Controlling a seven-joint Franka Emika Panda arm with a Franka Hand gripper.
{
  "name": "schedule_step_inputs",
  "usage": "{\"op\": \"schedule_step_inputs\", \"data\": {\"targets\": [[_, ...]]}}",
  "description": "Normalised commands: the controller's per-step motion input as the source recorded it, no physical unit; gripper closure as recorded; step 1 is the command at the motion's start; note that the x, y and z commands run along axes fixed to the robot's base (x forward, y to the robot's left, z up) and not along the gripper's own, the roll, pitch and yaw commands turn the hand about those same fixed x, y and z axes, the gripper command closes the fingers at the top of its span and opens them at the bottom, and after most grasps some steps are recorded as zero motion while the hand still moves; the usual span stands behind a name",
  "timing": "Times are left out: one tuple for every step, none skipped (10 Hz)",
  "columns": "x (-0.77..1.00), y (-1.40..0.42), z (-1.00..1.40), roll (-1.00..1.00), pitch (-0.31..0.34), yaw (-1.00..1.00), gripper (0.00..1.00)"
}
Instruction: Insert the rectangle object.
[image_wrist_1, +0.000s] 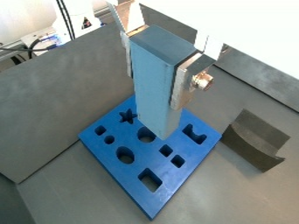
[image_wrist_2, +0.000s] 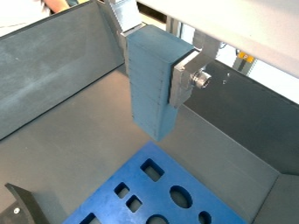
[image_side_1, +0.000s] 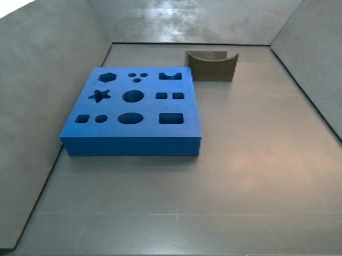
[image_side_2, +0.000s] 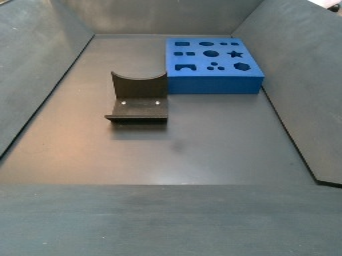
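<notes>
My gripper (image_wrist_1: 156, 74) is shut on the rectangle object (image_wrist_1: 152, 101), a tall pale blue-grey block held upright by its top end between the silver fingers (image_wrist_1: 186, 83). It also shows in a wrist view (image_wrist_2: 152, 96), with the gripper (image_wrist_2: 155, 74) clamped on it. The block hangs well above the flat blue board (image_wrist_1: 198, 156) with shaped holes, apart from it. The board lies on the grey floor in both side views (image_side_1: 134, 145) (image_side_2: 214, 80). Gripper and block are out of both side views.
A small dark olive U-shaped piece (image_side_1: 211, 63) stands on the floor beside the board; it also shows in the other views (image_side_2: 136, 100) (image_wrist_1: 257, 140) (image_wrist_2: 24, 206). Sloping grey walls (image_side_1: 54, 30) enclose the floor on all sides.
</notes>
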Motion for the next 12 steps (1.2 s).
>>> {"op": "schedule_step_inputs", "data": {"targets": [[-0.73, 0.12, -0.13, -0.04, -0.463, -0.41, 1.0], [-0.65, 0.09, -0.12, -0.06, -0.436, -0.27, 1.0], [-0.55, 0.05, -0.05, -0.06, -0.312, -0.17, 1.0], [-0.43, 0.03, -0.02, -0.08, -0.222, -0.12, 1.0], [-0.34, 0.03, -0.02, -0.09, -0.18, -0.1, 1.0], [0.58, -0.11, 0.09, -0.03, 0.602, 0.17, 1.0], [0.67, -0.11, 0.07, -0.02, 0.665, 0.17, 1.0], [0.56, -0.1, 0.04, 0.04, 0.648, 0.12, 1.0], [0.31, -0.07, 0.07, 0.09, 0.463, 0.07, 1.0], [0.16, -0.04, 0.04, 0.08, 0.277, 0.05, 1.0], [0.38, -0.03, -1.0, 0.0, 0.0, 0.01, 1.0], [0.37, -0.03, -1.0, 0.0, 0.0, 0.01, 1.0]]}}
